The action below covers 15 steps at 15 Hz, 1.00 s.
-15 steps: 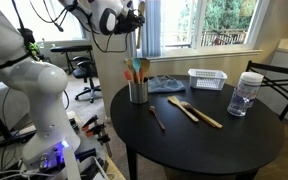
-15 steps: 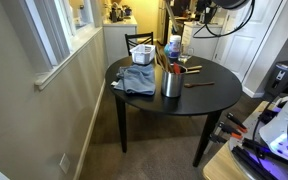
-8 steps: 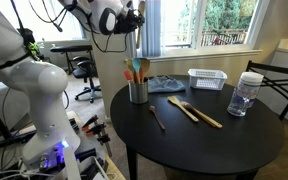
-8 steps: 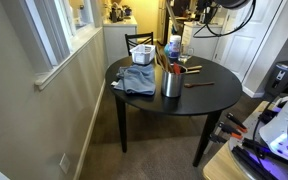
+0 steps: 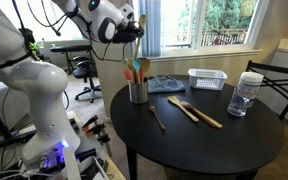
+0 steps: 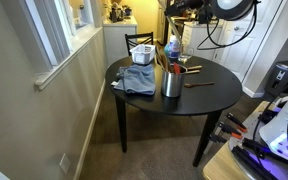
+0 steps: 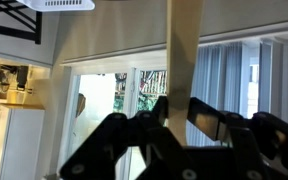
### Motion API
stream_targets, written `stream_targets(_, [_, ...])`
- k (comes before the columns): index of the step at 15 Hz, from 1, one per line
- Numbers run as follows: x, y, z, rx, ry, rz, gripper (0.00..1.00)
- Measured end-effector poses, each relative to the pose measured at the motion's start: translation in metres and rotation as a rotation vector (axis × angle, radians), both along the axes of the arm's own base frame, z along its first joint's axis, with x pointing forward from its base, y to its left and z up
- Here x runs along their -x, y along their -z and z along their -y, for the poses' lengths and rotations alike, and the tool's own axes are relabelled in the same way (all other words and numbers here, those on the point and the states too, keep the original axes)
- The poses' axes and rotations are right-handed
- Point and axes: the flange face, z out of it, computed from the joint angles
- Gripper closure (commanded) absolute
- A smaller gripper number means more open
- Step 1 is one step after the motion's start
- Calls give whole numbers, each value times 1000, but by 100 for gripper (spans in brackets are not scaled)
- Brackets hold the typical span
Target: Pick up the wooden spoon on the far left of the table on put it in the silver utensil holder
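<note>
One wooden spoon flat, diagonal, on table.

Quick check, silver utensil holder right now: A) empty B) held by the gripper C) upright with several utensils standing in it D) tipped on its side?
C: the silver utensil holder stands upright on the table with coloured utensil heads sticking out of its top.

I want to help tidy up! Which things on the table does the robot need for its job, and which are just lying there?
For the job: held pale wooden utensil, silver utensil holder, gripper.
Just lying about: short pale spoon, long pale spoon, white basket, clear jar, blue cloth.
</note>
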Motion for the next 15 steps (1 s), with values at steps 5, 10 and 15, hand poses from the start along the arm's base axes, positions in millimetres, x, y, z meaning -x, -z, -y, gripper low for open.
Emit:
stream_targets(5, [10,46,-13,-40,0,-139,90])
stream_targets(10, [15,58,-21,-86,-1,-183,90])
stream_targets(15, [9,53,-15,-19,-38,-120,90])
